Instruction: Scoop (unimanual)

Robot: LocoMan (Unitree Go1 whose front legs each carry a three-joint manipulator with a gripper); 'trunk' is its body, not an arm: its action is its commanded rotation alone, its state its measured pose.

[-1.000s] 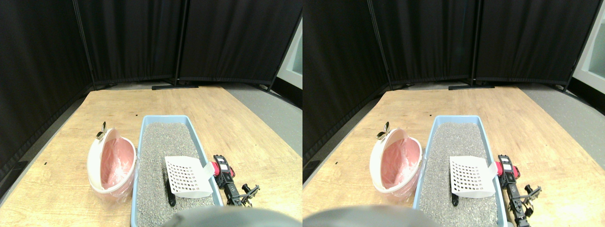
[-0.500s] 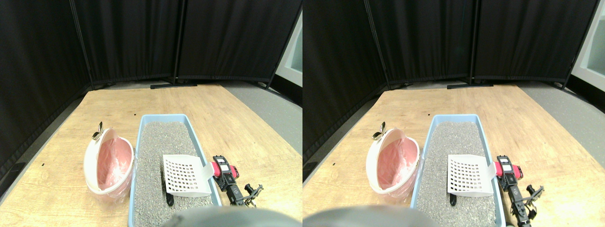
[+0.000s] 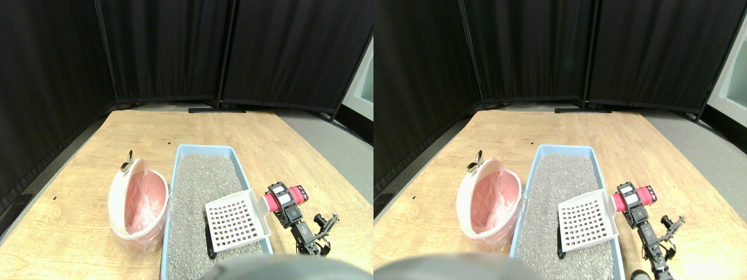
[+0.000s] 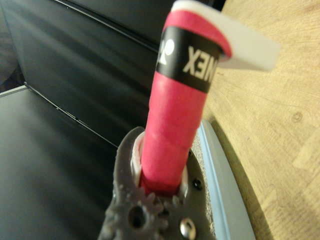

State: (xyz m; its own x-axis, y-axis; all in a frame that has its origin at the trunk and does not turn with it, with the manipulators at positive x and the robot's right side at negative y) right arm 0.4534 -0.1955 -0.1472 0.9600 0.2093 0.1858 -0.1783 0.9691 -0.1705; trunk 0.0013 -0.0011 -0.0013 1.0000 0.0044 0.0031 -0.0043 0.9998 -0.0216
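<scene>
A white slotted scoop (image 3: pixel 236 219) hangs tilted over the near right part of the blue litter tray (image 3: pixel 205 145), which is filled with grey litter (image 3: pixel 195 181). The scoop's red wrapped handle (image 3: pixel 286 196) sticks out over the tray's right rim. My right gripper (image 3: pixel 279 199) is shut on that handle. In the wrist view the red handle (image 4: pixel 177 120) passes through the jaws of the gripper (image 4: pixel 160 182), with the white scoop neck (image 4: pixel 245 45) beyond. A dark lump (image 3: pixel 209 239) lies in the litter by the scoop's left edge.
A white bin with a pink liner (image 3: pixel 139 204) stands tilted against the tray's left side, a metal clip (image 3: pixel 125 164) on its far rim. All of it rests on a wooden tabletop (image 3: pixel 146 128). Black curtain panels (image 3: pixel 175 46) close off the back.
The scoop has lifted and tipped up off the litter, and its handle has risen and swung to the right with my gripper. The dark lump stays where it was.
</scene>
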